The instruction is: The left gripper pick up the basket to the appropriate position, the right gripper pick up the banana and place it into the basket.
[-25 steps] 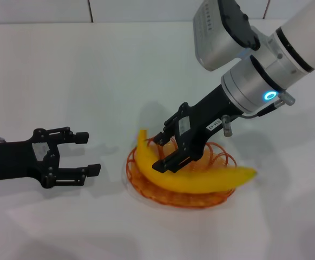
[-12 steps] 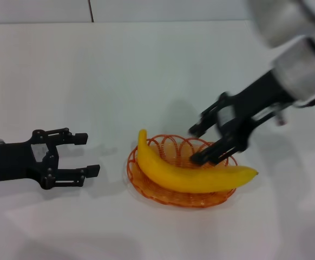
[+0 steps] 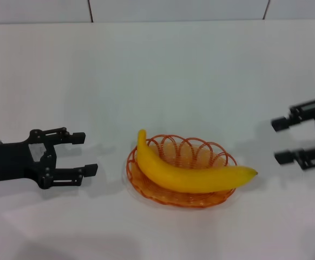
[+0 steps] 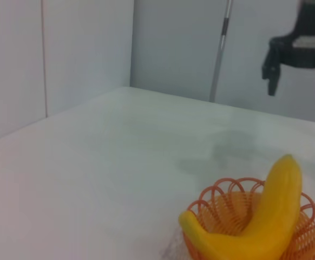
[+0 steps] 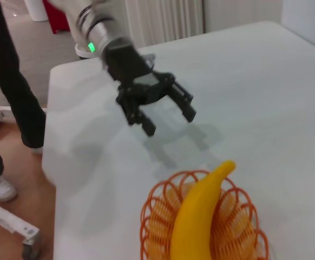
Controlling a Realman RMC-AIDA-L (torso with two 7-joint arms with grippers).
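The yellow banana (image 3: 190,177) lies lengthwise in the orange wire basket (image 3: 198,146) at the table's middle, with its tip sticking out over the right rim. My left gripper (image 3: 86,153) is open and empty, resting low to the left of the basket, a short gap away. My right gripper (image 3: 278,141) is open and empty at the far right, well clear of the basket. The left wrist view shows the banana (image 4: 271,211), the basket (image 4: 222,208) and the right gripper (image 4: 296,81) beyond them. The right wrist view shows the banana (image 5: 195,222), the basket (image 5: 155,216) and the left gripper (image 5: 170,122).
The white table (image 3: 157,70) runs back to a wall seam. In the right wrist view the table's edge (image 5: 49,141) drops to the floor, where a person's legs (image 5: 11,81) stand close by.
My right gripper has let go of the banana and drawn back to the right, away from the basket. The banana stays lying in the basket. The left arm has not moved.
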